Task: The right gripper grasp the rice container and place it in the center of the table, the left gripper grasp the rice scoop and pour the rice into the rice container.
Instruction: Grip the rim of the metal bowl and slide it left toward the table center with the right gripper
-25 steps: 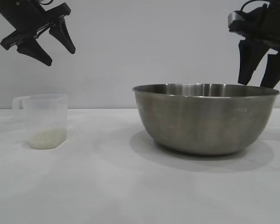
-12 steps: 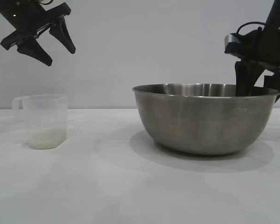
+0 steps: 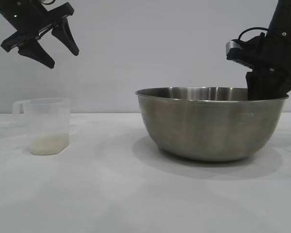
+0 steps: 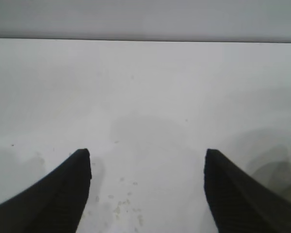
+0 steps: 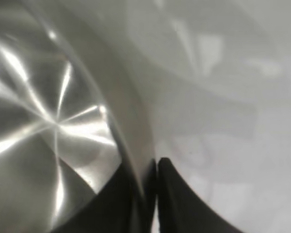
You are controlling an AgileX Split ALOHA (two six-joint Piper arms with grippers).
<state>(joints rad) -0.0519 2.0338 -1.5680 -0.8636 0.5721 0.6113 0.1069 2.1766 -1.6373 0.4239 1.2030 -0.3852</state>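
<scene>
Right gripper [image 3: 267, 92] clamped on bowl [image 3: 211, 124] rim at far right edge, one finger inside, one outside. Bowl on table [image 3: 111, 194], right of middle. Left gripper [image 3: 52, 52] high at left, fingers apart, empty. Scoop [image 3: 44, 125] below it, rice [image 3: 48, 143] in bottom.

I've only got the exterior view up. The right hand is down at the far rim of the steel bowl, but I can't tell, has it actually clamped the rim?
Observer: Yes. In the right wrist view the right hand is shut on the rice container, one finger inside the wall and one outside.
Operator: Anything inside the bowl?
Observer: The part of its inside that the wrist view shows is bare steel, no grains.
Operator: And the left hand, is it over the scoop?
Observer: The left wrist view shows the left hand open, with only the table between its fingers, no scoop in sight.
</scene>
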